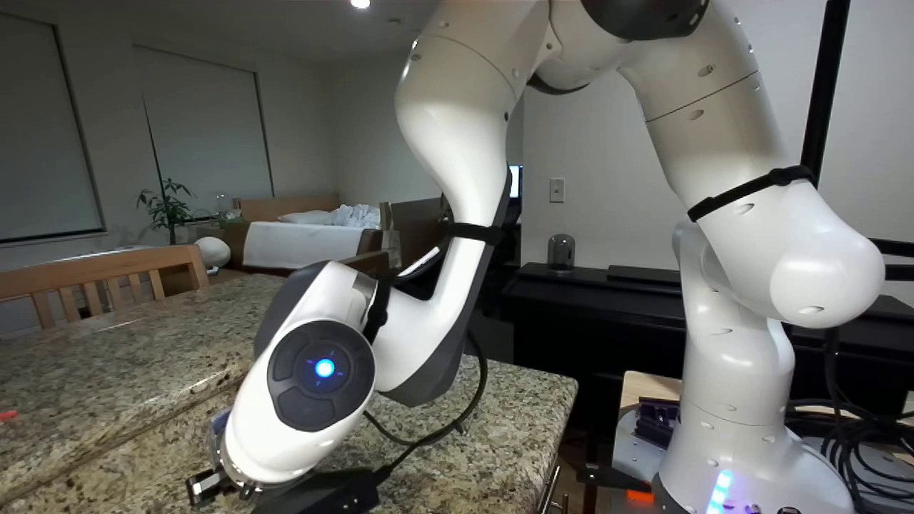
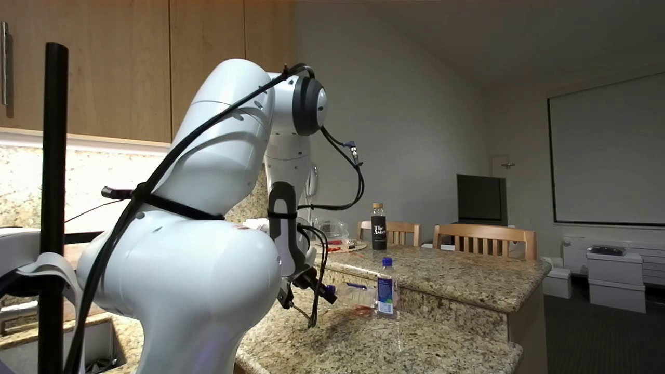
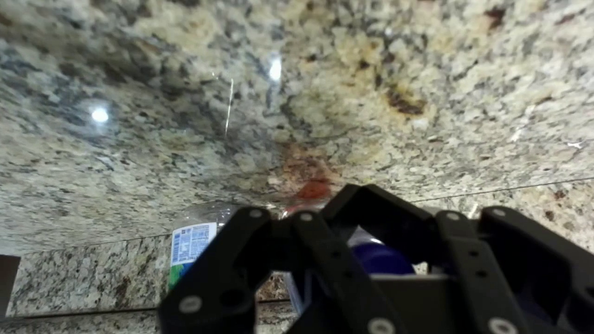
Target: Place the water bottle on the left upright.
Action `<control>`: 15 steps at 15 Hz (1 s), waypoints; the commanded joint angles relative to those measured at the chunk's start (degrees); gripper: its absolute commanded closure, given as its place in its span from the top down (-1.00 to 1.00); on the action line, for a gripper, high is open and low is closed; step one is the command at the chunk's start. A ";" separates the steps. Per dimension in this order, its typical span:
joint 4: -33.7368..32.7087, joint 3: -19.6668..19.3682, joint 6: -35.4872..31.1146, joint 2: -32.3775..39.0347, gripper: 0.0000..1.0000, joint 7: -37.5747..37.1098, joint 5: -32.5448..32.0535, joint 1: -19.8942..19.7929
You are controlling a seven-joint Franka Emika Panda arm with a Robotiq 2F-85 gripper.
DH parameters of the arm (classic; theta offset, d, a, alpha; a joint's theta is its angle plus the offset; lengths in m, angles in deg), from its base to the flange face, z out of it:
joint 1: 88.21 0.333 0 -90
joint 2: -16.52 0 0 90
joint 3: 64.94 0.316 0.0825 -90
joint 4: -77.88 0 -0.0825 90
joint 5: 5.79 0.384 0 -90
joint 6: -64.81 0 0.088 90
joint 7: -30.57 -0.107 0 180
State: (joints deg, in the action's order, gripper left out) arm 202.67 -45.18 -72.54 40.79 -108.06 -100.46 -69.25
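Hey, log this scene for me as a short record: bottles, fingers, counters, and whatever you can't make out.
Blue-labelled bottle: upright, blue-capped, on the lower counter
Dark bottle: upright on the raised counter
Fingers: black, low over the lower counter
Clear plastic item: appears beside the blue-labelled bottle
Second blue cap: close to the fingers
Unclear: the item's shape; what the second cap tops; whether the fingers grip anything

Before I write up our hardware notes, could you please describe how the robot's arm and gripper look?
The arm is glossy white with rounded links, black straps and cables. Its round dark panel bears a glowing blue light. The gripper is black, with angular, jointed fingers and pale round screw heads.
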 commanded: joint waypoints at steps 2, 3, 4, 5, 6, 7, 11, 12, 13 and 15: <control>-0.18 -0.25 2.56 -1.73 -0.83 0.61 2.03 0.22; -0.37 -0.31 2.92 -1.83 -0.83 0.62 2.32 0.25; -0.52 -0.31 3.11 -1.94 -0.83 0.76 2.61 0.27; -0.50 -0.29 3.33 -2.24 -0.83 0.86 2.97 0.31; -0.42 -0.28 3.51 -2.60 -0.83 0.75 3.29 0.36; -0.27 -0.28 3.63 -3.19 -0.83 0.58 3.69 0.32; 0.09 -0.43 4.46 -5.66 -0.83 -0.09 4.28 0.22; 0.15 -0.46 5.06 -6.35 -0.83 -0.17 4.35 0.27; 0.17 -0.50 5.83 -7.01 -0.83 -0.24 4.32 0.36; 0.17 -0.53 7.45 -8.22 -0.83 -0.27 4.32 0.35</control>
State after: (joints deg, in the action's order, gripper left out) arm 201.47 -45.52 -67.66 35.96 -108.10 -97.50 -69.21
